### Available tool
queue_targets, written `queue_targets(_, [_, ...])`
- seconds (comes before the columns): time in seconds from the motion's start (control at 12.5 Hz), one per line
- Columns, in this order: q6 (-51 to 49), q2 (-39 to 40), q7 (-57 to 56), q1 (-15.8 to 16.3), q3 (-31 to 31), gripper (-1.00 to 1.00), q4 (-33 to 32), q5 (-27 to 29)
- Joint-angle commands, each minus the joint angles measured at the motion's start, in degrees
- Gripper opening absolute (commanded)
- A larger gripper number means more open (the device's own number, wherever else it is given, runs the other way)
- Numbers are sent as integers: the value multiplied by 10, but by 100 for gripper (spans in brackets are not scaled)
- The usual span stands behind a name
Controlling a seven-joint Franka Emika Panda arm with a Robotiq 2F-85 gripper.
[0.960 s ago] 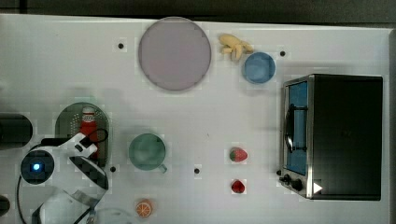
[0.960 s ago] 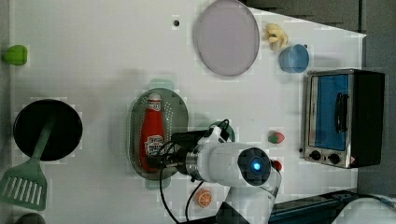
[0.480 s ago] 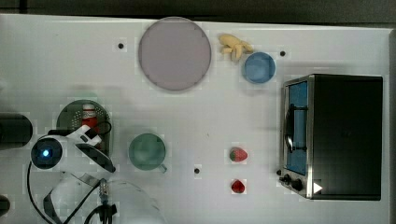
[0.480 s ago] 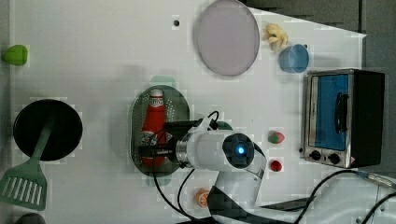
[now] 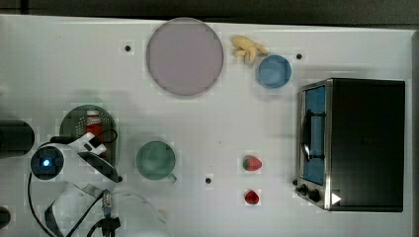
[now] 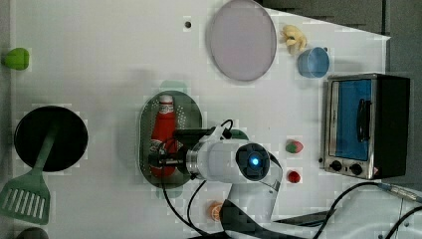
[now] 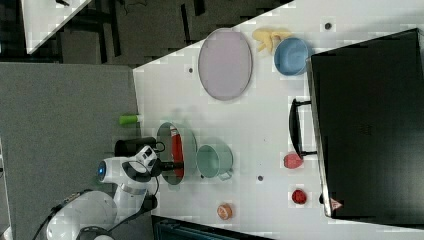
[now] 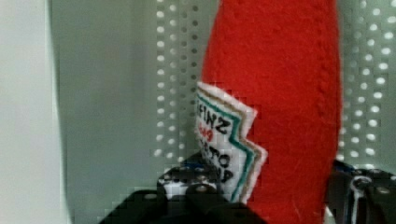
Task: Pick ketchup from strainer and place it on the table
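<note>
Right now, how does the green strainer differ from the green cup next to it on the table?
The strainer is oval and full of small holes; the cup is round with solid walls and a small handle. The strainer holds the ketchup bottle; nothing can be seen inside the cup. The strainer is the larger of the two. Both are green plastic and stand on the white table.

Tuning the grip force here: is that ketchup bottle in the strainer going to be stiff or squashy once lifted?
Probably squashy: the ketchup looks like stitched felt with a sewn label, so it should give under the gripper. Likely light and not slippery, since its surface looks fuzzy.
</note>
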Motion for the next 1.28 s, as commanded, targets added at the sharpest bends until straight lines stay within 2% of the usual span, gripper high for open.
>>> queue_targets(0.08, [-13, -60, 33, 0, 16, 19, 5, 7])
queue_targets(0.24, [-52, -113, 33, -10, 37, 19, 6, 37])
queue_targets(0.48, [-130, -191, 33, -25, 71, 19, 19, 150])
queue_targets(0.64, [-169, -229, 32, -32, 72, 19, 43, 226])
queue_targets(0.72, [-193, -241, 32, -38, 69, 19, 59, 245])
queue_targets(0.88, [-251, -256, 20, -51, 56, 19, 102, 249])
queue_targets(1.28, [-394, -259, -96, -89, -7, 19, 199, 249])
